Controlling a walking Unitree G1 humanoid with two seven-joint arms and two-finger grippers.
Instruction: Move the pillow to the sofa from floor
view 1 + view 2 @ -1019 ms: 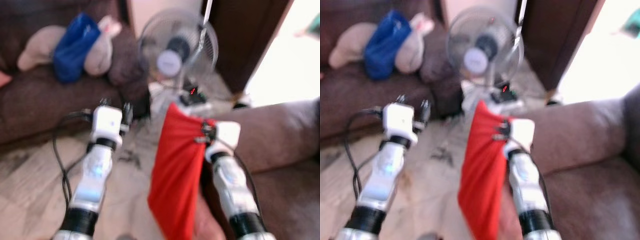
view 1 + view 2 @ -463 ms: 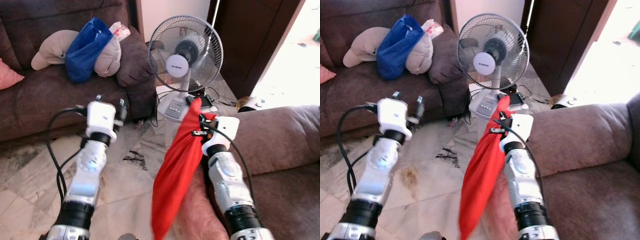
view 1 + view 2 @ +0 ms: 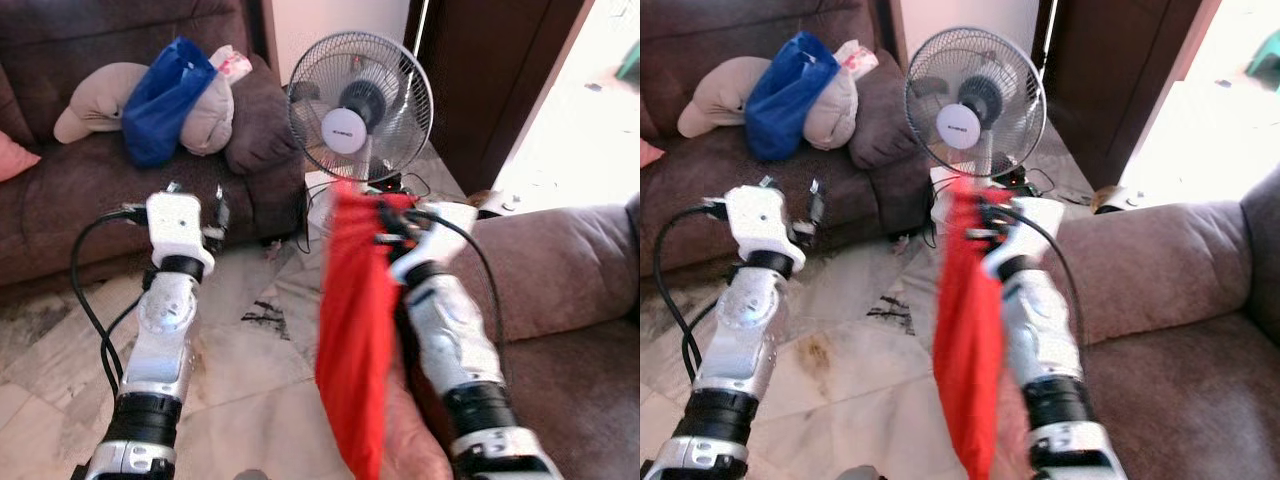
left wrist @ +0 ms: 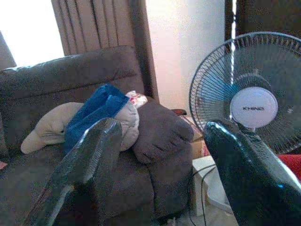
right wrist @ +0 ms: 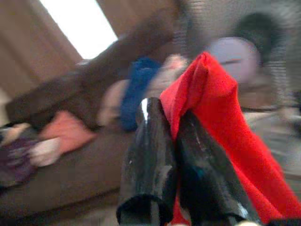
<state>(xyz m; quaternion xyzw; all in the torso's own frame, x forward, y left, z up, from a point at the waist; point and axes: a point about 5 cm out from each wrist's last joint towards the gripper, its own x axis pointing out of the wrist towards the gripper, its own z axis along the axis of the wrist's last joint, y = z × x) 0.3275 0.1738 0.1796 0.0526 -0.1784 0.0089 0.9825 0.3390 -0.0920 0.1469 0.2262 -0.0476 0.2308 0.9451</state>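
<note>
The right end effector [image 3: 385, 228] pinches the top edge of the red pillow [image 3: 352, 340], its two fingers [image 5: 148, 155] closed tight on the fabric. The pillow hangs limp in the air beside the right arm, clear of the tiled floor [image 3: 250, 360], at about 9 o'clock from the brown sofa [image 3: 560, 270]. The left end effector [image 3: 195, 195] is raised at about 9 o'clock from the pillow, spread wide and holding nothing. A standing fan [image 3: 358, 105] sits at 12 o'clock, with a second sofa [image 3: 60, 200] carrying cushions and a blue bag [image 3: 165, 95].
</note>
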